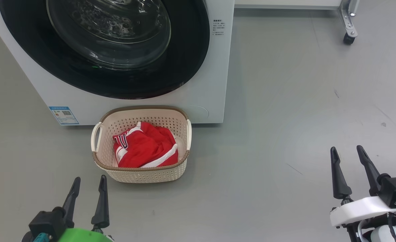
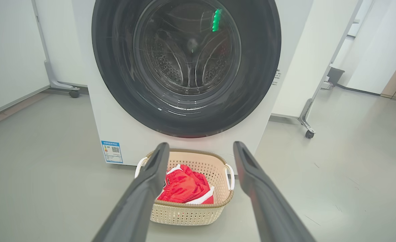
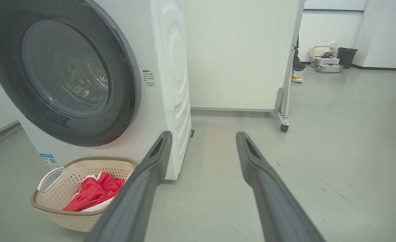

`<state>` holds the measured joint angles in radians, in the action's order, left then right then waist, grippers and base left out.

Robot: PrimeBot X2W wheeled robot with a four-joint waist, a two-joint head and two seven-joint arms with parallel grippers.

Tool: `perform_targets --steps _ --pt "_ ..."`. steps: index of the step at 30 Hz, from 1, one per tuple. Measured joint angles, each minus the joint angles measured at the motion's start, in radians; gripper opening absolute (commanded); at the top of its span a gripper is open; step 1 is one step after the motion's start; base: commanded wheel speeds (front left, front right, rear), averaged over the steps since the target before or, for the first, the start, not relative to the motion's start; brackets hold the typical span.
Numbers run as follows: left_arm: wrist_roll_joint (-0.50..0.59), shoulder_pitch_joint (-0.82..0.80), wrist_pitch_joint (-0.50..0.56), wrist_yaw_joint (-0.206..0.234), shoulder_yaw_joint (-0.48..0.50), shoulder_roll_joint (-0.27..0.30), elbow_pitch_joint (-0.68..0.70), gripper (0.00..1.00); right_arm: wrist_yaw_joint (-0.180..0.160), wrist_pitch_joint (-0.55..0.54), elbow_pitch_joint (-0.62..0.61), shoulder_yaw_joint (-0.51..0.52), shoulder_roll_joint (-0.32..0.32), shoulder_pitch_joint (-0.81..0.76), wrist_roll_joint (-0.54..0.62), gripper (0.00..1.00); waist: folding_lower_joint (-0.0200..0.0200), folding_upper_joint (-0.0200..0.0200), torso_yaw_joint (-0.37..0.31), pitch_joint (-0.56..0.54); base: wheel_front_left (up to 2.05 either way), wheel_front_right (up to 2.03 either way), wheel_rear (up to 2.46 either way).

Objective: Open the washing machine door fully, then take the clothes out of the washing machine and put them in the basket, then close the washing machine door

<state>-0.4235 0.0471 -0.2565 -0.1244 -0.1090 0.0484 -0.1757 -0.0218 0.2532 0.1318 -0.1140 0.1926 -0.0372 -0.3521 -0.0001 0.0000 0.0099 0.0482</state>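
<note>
Both pairs of jaws stand spread and empty. The left gripper (image 1: 90, 177) and the right gripper (image 1: 346, 148) hang low over the grey floor (image 1: 285, 101), fingers pointing toward the big white front-loading washing machine (image 1: 214, 84). Its large round door with the glossy black rim and bulging glass bowl (image 1: 191, 60) lies ahead of and above both sets of jaws. It looks flat against the machine's front, with no gap visible. The red sports clothes with white trim (image 1: 145, 146) lie in the small cream perforated basket with a brown rim (image 1: 140, 108), straight ahead of the left jaws, its long axis across their line. The right jaws stand well off to its side, so the left arm is nearer. All 3 steps seem done; at most a push on the door might remain.
</note>
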Motion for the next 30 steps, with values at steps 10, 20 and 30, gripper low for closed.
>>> perform_targets --steps 10,20,30 --pt "0.017 0.010 0.000 0.000 0.002 0.000 -0.001 1.00 0.007 0.000 -0.043 0.019 -0.014 -0.036 0.021 1.00 0.0000 0.0000 0.005 -0.013 0.00 0.00 0.00" --pt "0.023 0.010 0.000 0.000 0.017 -0.001 -0.006 1.00 0.022 0.000 -0.058 0.033 -0.027 -0.061 0.041 1.00 0.0000 0.0000 0.012 -0.013 0.00 0.00 0.00" --pt "0.021 0.010 0.000 0.000 0.005 -0.002 -0.002 1.00 0.038 0.000 -0.067 0.045 -0.037 -0.076 0.056 1.00 0.0000 0.0000 0.017 -0.009 0.00 0.00 0.00"
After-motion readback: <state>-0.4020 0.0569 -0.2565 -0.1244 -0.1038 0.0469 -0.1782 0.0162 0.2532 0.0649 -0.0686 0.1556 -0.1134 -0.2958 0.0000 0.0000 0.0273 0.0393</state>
